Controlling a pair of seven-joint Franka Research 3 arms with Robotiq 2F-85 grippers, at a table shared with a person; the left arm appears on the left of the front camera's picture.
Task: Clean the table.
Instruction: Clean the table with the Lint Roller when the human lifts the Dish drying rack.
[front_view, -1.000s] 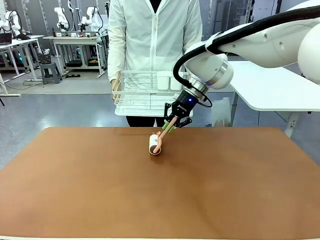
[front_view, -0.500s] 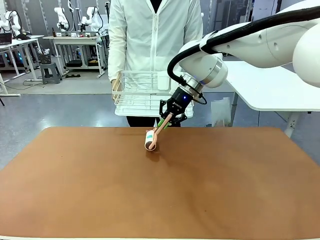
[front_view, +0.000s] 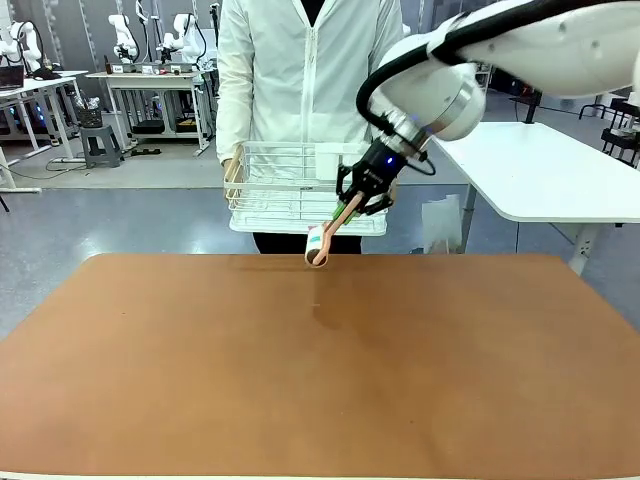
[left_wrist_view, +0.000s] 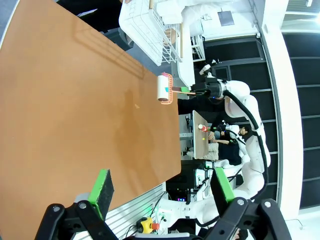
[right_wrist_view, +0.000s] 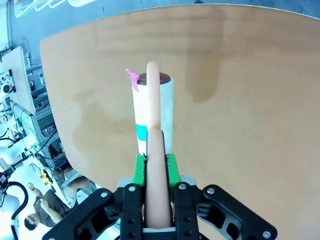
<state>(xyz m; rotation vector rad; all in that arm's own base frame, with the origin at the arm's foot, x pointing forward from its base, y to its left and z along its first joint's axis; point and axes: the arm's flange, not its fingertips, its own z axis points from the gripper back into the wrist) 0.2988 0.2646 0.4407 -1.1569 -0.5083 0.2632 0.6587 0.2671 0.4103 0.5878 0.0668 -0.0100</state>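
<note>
- Right gripper (front_view: 350, 212), upper middle of the front view: its fingers pinch the pink handle (right_wrist_view: 155, 145) of the lint roller (front_view: 316, 243). The green pads press the handle from both sides.
- The roller hangs clear of the table (front_view: 320, 380), over its far edge, with a shadow on the brown top beneath it. The table fills the lower half of the front view. You can make out no debris on it.
- Left gripper (left_wrist_view: 163, 186), bottom of the left wrist view: fingers spread wide, holding nothing.
- A person (front_view: 300, 70) at top centre holds a white wire basket (front_view: 280, 185) just behind the roller.
- Judgement: you are between passes or finished. The pictures do not settle which.
- For another pass, lower the roll with its axis level so the full width meets the surface. Press lightly and draw straight, overlapping lanes.
- For the basket, raise the roller above the rim before moving forward. The roll hangs lowest and would catch the wire first.
- Risk: the handle may pivot in the pinch, so move slowly.
</note>
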